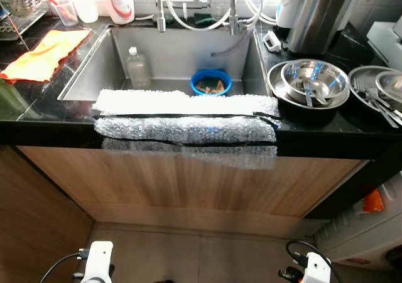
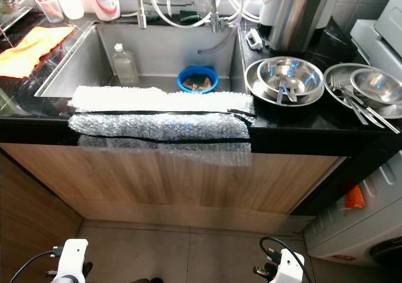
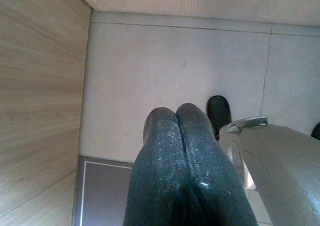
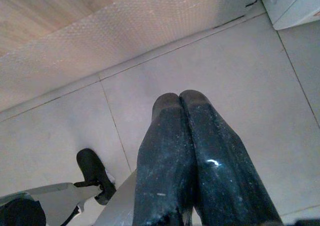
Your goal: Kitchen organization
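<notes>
Both arms hanging low and moving, left gripper (image 3: 175,117) and right gripper (image 4: 179,101) fingers clenched empty; best raised squarely toward the sink (image 1: 88,76) first.

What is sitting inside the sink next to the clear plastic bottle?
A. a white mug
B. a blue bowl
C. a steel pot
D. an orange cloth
B: a blue bowl stands on the floor of the sink, to the right of the plastic bottle; the orange cloth lies on the counter left of the sink instead.
</notes>
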Controlling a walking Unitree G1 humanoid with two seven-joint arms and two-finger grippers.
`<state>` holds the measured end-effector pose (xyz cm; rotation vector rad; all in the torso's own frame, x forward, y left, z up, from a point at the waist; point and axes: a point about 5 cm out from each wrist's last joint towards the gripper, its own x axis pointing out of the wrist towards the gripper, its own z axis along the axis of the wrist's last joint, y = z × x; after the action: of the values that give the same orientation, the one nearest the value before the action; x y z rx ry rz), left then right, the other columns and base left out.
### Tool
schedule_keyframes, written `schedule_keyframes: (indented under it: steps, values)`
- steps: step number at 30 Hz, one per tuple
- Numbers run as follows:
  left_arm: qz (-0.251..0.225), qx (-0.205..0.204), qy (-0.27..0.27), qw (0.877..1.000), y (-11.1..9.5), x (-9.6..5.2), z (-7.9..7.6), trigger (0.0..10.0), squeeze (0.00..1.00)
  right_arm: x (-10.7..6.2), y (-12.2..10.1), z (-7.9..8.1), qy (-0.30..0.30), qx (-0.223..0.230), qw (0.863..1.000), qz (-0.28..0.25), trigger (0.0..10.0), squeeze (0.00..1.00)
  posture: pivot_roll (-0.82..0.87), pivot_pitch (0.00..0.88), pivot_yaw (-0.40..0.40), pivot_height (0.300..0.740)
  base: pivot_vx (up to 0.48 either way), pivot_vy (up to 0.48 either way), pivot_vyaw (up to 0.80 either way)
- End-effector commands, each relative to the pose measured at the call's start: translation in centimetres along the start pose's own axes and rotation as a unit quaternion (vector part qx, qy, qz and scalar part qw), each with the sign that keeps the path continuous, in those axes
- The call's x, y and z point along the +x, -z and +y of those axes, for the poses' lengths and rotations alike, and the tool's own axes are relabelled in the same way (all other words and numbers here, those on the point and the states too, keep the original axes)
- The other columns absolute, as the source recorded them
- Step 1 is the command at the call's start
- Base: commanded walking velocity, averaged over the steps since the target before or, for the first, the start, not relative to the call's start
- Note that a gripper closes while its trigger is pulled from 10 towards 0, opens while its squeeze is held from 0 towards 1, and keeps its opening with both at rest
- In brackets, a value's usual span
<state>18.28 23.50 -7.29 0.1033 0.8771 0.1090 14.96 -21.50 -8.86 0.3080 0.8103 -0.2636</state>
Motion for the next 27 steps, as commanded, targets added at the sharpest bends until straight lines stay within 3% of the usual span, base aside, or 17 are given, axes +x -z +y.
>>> schedule_keyframes:
  steps: [1, 5, 14, 18, 27]
  values:
    - [0.014, 0.006, 0.0, 1.0, 0.6, -0.1, 0.1, 10.0, 0.0, -0.1, 0.2, -0.1, 0.004, 0.007, 1.0, 0.002, 10.0, 0.0, 0.0, 0.101, 0.019, 0.74, 0.0, 0.48, 0.0]
    - [0.013, 0.007, -0.001, 1.0, 0.6, -0.1, 0.1, 10.0, 0.0, -0.1, 0.2, 0.0, 0.004, 0.008, 1.0, 0.002, 10.0, 0.0, 0.01, 0.102, 0.021, 0.74, 0.0, 0.441, 0.0]
    - [-0.004, 0.012, -0.001, 1.0, -0.1, 0.0, 0.1, 10.0, 0.0, -0.1, 0.3, 0.1, 0.003, 0.008, 1.0, 0.002, 10.0, 0.0, 0.01, 0.103, 0.022, 0.74, 0.0, 0.0, 0.0]
    - [-0.012, 0.034, -0.002, 0.999, -0.6, 0.1, 0.0, 10.0, 0.0, -0.1, 0.3, 0.1, 0.002, 0.008, 1.0, 0.002, 10.0, 0.0, 0.01, 0.103, 0.022, 0.74, 0.0, 0.0, 0.0]
    - [-0.02, 0.045, 0.001, 0.999, -1.1, 0.2, -0.4, 10.0, 0.0, -0.1, 0.2, 0.1, 0.002, 0.008, 1.0, 0.0, 10.0, 0.0, 0.01, 0.104, 0.021, 0.74, 0.0, -0.423, 0.0]
